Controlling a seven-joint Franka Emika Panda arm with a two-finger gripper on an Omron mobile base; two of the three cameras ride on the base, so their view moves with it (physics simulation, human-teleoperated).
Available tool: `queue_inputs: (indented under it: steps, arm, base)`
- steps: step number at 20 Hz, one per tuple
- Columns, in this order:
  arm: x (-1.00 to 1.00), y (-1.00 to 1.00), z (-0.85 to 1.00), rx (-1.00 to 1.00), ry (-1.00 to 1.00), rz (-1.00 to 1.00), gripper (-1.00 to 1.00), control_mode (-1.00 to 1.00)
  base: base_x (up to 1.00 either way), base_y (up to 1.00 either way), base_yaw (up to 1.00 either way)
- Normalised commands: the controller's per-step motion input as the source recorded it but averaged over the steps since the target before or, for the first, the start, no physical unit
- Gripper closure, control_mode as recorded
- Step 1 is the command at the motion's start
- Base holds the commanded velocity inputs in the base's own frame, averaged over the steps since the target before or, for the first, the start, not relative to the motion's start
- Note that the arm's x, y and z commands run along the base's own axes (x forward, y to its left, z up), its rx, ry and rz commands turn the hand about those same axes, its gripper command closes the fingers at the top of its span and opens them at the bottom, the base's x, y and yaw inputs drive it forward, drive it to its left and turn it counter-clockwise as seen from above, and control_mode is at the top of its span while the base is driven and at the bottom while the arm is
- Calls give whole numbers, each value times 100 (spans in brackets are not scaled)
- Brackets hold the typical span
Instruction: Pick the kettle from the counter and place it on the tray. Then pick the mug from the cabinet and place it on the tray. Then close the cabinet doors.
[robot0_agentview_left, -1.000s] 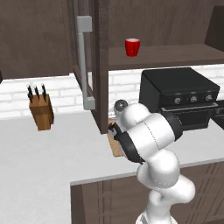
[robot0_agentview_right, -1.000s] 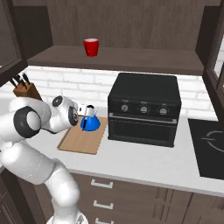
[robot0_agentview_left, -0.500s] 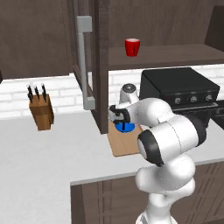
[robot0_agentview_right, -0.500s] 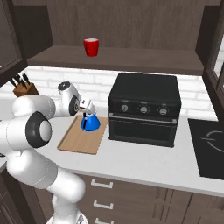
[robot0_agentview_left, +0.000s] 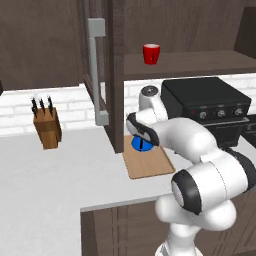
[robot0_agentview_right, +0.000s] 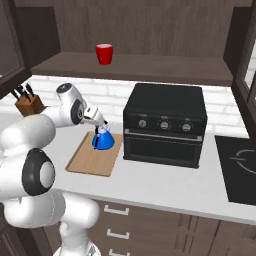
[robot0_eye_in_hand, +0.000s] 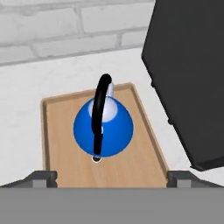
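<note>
Blue kettle (robot0_eye_in_hand: 103, 125) on tray (robot0_eye_in_hand: 59, 140) – tool (robot0_agentview_right: 100, 125) above

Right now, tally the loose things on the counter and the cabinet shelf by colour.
Blue: 1, the kettle
Red: 1, the mug
Light tan: 1, the tray
Brown: 1, the knife block
Black: 1, the oven
Total: 5
</note>
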Motion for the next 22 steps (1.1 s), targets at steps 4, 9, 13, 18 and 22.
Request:
queue_inputs:
  steps: [4, 9, 13, 18, 22]
  arm:
    - [-83, -4, 79, 0, -4, 0, -100, -100]
    - [-72, -13, 99, 0, -13, 5, -100, -100]
    - [-41, -9, 100, 0, -30, 6, -100, -100]
    - [-12, -8, 92, 0, -20, 3, -100, -100]
    - [0, -4, 5, 0, 3, 5, -100, -100]
  base:
    - [0, 0, 0]
    - [0, 0, 0]
    - [0, 0, 0]
    - [0, 0, 0]
    - [0, 0, 0]
